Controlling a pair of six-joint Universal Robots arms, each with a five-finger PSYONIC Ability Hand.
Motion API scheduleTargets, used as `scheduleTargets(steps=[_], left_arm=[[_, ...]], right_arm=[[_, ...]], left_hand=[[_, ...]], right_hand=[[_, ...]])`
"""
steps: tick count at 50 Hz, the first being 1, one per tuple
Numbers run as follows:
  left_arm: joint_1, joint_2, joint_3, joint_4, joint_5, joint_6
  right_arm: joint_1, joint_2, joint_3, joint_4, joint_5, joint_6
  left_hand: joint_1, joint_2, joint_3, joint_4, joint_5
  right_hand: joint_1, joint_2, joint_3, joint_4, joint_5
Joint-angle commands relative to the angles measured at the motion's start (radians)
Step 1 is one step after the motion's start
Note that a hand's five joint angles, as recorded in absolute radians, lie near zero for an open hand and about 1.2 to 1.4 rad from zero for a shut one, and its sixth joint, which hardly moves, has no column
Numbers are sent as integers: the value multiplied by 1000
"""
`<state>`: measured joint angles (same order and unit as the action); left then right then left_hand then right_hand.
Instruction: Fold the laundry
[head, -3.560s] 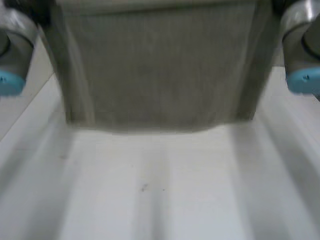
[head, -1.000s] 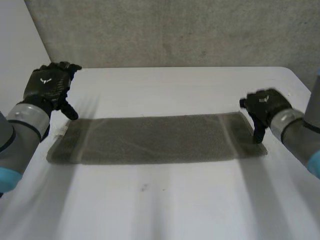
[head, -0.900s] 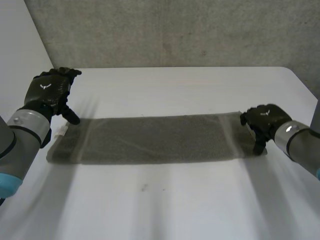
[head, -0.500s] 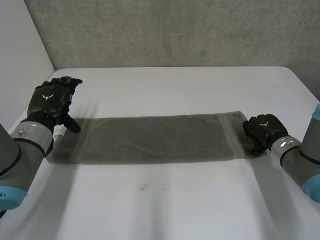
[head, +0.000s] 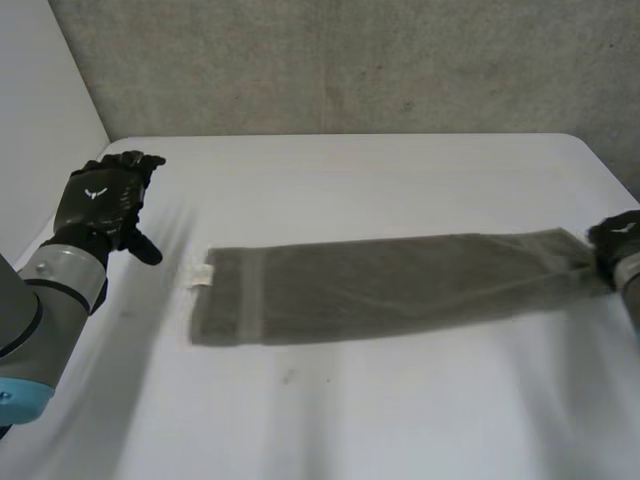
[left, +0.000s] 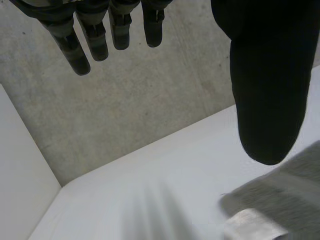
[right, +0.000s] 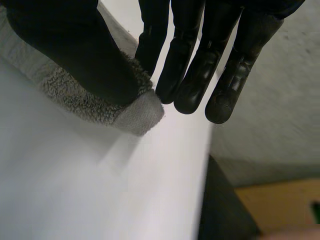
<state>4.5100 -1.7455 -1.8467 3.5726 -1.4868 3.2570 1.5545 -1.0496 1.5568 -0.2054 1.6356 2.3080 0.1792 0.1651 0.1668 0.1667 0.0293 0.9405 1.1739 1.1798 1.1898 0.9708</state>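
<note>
Grey terry towel (head: 400, 285) lying as a long strip across the white tabletop (head: 330, 420). One short end bears a white label (head: 201, 276); the other stops short of the tabletop's right edge. The left hand (head: 100, 200) hovers well apart from the labelled end, its fingers (left: 80, 55) straight and spread from the thumb, holding nothing. The right hand (head: 620, 240) pinches the far end corner between thumb and fingers. The cloth appears soft, light and limp, so it is likely to sag and drag rather than keep its shape, though its fuzzy pile should resist slipping. The corners of the short hemmed edges look like the best holds.
</note>
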Motion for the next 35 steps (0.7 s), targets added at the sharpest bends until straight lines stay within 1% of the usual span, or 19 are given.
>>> scheduleTargets(steps=[1, 3, 6, 8, 9, 11, 12, 14, 15, 17, 18, 20, 21, 24, 25, 27, 29, 34, 35], left_arm=[[0, 9, -5, 0, 0, 0], [-2, 9, -5, 0, 0, 0], [-3, 9, -6, 0, 0, 0], [-3, 9, -6, 0, -1, 0], [-3, 9, -6, 0, -1, 0], [-3, 11, -6, 0, -1, 0], [-3, 11, -6, 0, -1, 0], [-5, 11, -6, 0, -1, 0], [-5, 11, -6, 0, -1, 0], [-5, 12, -6, -1, -3, 0], [-5, 12, -6, -1, -3, 0], [-5, 20, -14, 0, -1, 1], [-5, 20, -14, 0, -1, 1], [-5, 23, -16, 0, -1, 1], [-5, 23, -17, 0, -1, 1], [-5, 23, -17, 0, -1, 1], [-6, 23, -17, 0, -1, 1], [-14, 21, -17, 0, 2, 1], [-20, 20, -17, 0, 3, 1]], right_arm=[[-114, -33, -56, 4, 0, -137], [-110, -38, -67, 4, -3, -136], [-65, -59, -89, 4, -5, -134], [49, -104, -118, 4, -6, -128], [50, -104, -118, 4, -6, -128], [190, -121, -150, 4, -17, -127], [191, -121, -150, 4, -17, -127], [336, -119, -184, 6, -48, -128], [337, -119, -184, 6, -48, -128], [494, -96, -204, 1, -115, -130], [495, -96, -204, 1, -115, -130], [631, -41, -228, -2, -175, -128], [631, -41, -228, -2, -175, -128], [789, 55, -267, 3, -194, -128], [789, 56, -267, 3, -194, -128], [860, 127, -271, 1, -200, -127], [883, 160, -271, 0, -197, -128], [911, 236, -274, 1, -191, -136], [911, 240, -277, 3, -185, -134]], left_hand=[[-5, 9, 8, 8, -29], [-5, 9, 8, 8, -29], [-5, 9, 8, 8, -29], [-5, 9, 8, 8, -29], [-5, 9, 8, 8, -29], [-5, 9, 8, 8, -29], [-5, 9, 8, 8, -29], [-5, 9, 8, 8, -29], [-5, 9, 8, 8, -29], [-5, 9, 8, 8, -29], [-5, 9, 8, 8, -29], [-5, 9, 8, 8, -29], [-5, 9, 8, 8, -29], [-5, 9, 8, 8, -29], [-5, 9, 8, 8, -29], [-5, 9, 8, 8, -29], [-5, 9, 8, 8, -29], [-5, 9, 8, 8, -29], [-5, 9, 8, 8, -29]], right_hand=[[456, 222, 217, 206, 251], [456, 222, 217, 206, 251], [456, 222, 217, 206, 251], [456, 222, 217, 206, 251], [456, 222, 217, 206, 251], [456, 222, 217, 206, 251], [456, 222, 217, 206, 251], [456, 222, 217, 206, 251], [456, 222, 217, 206, 251], [456, 222, 217, 206, 251], [456, 222, 217, 206, 251], [456, 222, 217, 206, 251], [456, 222, 217, 206, 251], [456, 222, 217, 206, 251], [456, 222, 217, 206, 251], [456, 222, 217, 206, 251], [456, 222, 217, 206, 251], [456, 222, 217, 206, 251], [387, 154, 148, 138, 182]])
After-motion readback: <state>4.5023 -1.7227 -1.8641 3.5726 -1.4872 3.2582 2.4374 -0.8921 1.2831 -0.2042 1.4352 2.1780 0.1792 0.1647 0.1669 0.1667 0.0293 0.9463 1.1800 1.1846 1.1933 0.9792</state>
